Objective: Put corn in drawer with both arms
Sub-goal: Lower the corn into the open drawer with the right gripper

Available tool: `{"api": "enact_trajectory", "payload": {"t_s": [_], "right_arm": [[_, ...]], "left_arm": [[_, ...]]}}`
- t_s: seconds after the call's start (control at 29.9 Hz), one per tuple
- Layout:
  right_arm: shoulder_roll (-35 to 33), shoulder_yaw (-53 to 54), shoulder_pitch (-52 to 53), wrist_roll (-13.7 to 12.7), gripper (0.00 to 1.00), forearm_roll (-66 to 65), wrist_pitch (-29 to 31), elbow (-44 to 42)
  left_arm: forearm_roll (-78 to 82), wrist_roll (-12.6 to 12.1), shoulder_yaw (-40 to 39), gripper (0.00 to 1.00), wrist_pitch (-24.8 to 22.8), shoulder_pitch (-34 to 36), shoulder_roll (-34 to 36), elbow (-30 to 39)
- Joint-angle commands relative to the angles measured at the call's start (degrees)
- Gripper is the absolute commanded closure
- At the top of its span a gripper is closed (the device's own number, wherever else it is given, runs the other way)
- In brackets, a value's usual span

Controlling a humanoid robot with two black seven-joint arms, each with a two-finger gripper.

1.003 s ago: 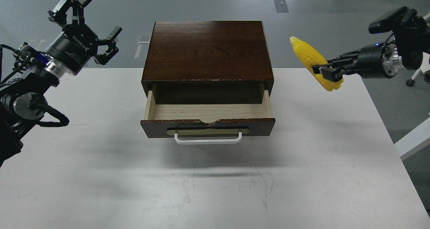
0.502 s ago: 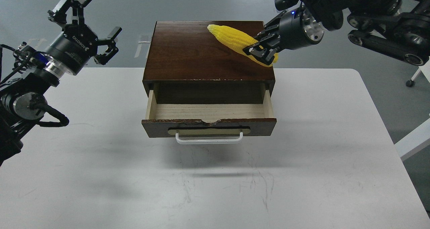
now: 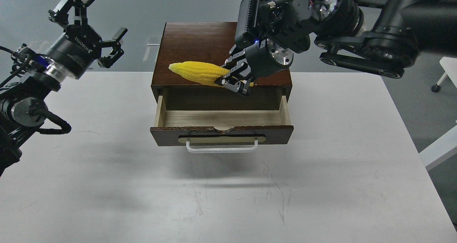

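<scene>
Right gripper [image 3: 234, 83] clamped on the thick end of the corn [image 3: 200, 72], fingers closed around the cob, held in the air over the front edge of the cabinet [image 3: 200, 46] and above the back of the open drawer [image 3: 221, 133]; left gripper [image 3: 87, 27] well off to the left above the table [image 3: 107, 186], fingers spread wide, holding nothing, touching nothing.

Table: wide, pale grey, faintly scuffed; cabinet stands at its far middle, dark brown wood, top front edge chipped.

Drawer: pulled out toward the viewer; pale plywood inside; dark front with a chipped top edge and a notch at centre; white bar handle [image 3: 221, 149] on a tan oval plate.

Corn: bright yellow, ridged kernel rows, tapered; long axis close to level, running left to right; pointed tip to the left, slightly raised; thick end hidden in the right gripper.
</scene>
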State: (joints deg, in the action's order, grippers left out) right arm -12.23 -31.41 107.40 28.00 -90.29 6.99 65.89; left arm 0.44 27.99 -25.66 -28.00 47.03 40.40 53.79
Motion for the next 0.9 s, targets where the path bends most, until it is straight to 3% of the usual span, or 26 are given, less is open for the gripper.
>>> {"api": "enact_trajectory", "payload": {"t_s": [0.0,0.2,0.87], "right_arm": [[0.2,-1.8,0.0,0.0,0.99,-0.2,-0.7,1.6],[0.3,-4.8,-0.3,0.0,0.99,-0.9,-3.9,1.9],[3.2,-7.5,-3.2,0.0,0.95,-0.9,-4.3,0.4]], "left_arm": [[0.0,0.0,0.0,0.02,0.0,0.1,0.1,0.1],[0.0,0.0,0.0,0.02,0.0,0.2,0.3,0.2],[0.0,0.0,0.0,0.01,0.0,0.1,1.3,0.3]]}}
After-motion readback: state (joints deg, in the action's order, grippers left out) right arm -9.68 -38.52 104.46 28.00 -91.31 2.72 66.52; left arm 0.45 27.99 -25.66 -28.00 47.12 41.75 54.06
